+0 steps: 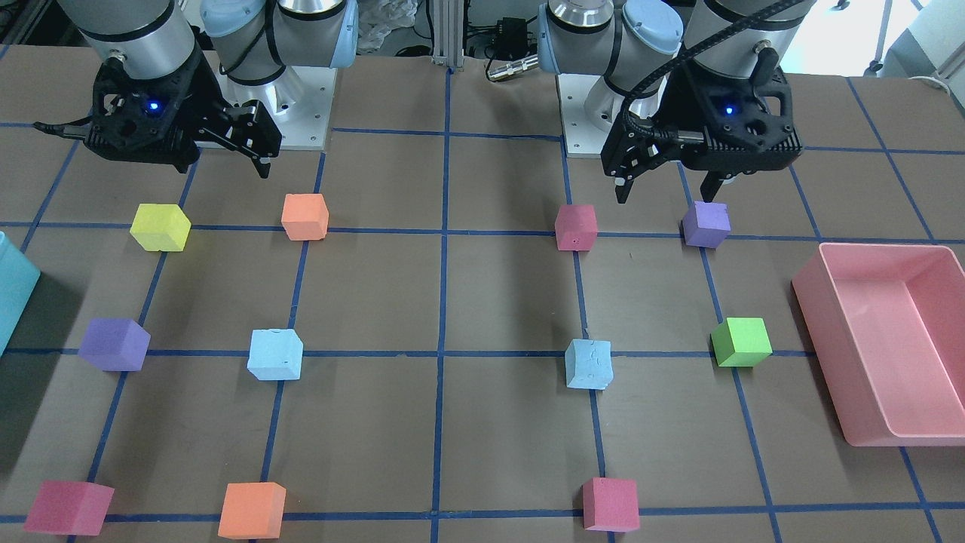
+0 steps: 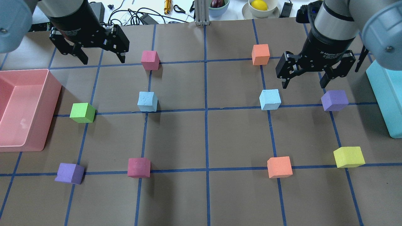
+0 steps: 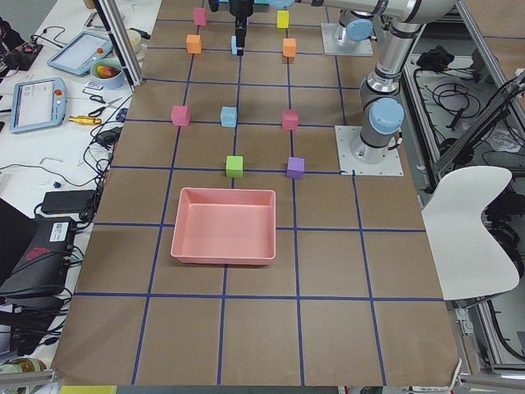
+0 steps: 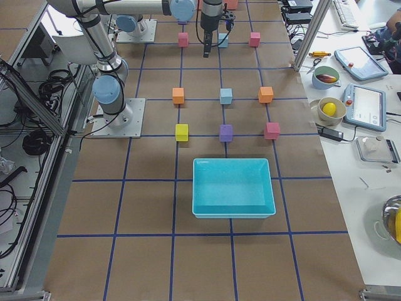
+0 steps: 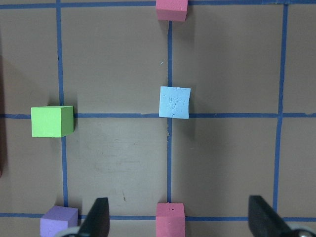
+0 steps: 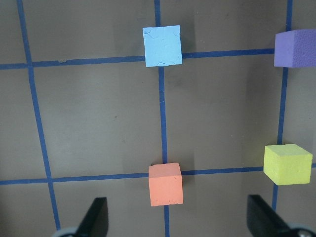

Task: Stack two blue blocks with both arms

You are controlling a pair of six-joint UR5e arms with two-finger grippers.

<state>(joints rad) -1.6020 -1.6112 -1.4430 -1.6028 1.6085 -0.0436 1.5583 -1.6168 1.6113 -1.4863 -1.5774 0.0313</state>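
Blue tape lines grid the brown table point(image 2: 176, 138). The left gripper point(image 2: 103, 60) and right gripper point(image 2: 303, 84) are black. The left arm point(image 1: 580, 23) and right arm point(image 1: 128, 26) are silver-grey with light-blue joint caps.

Nearest the left gripper sit a magenta-pink cube point(image 2: 138, 167) and a purple cube point(image 2: 69, 173). Farther ahead of it are a pale sky-blue cube point(image 2: 147, 101) and a lime-green cube point(image 2: 82, 112), with a salmon-pink bin point(image 2: 47, 94) to the side.

Nearest the right gripper sit an orange cube point(image 2: 279, 167) and a yellow cube point(image 2: 348, 157). Farther ahead are the second sky-blue cube point(image 2: 270, 99) and a second purple cube point(image 2: 334, 100), with a teal bin point(image 2: 384, 100) alongside.
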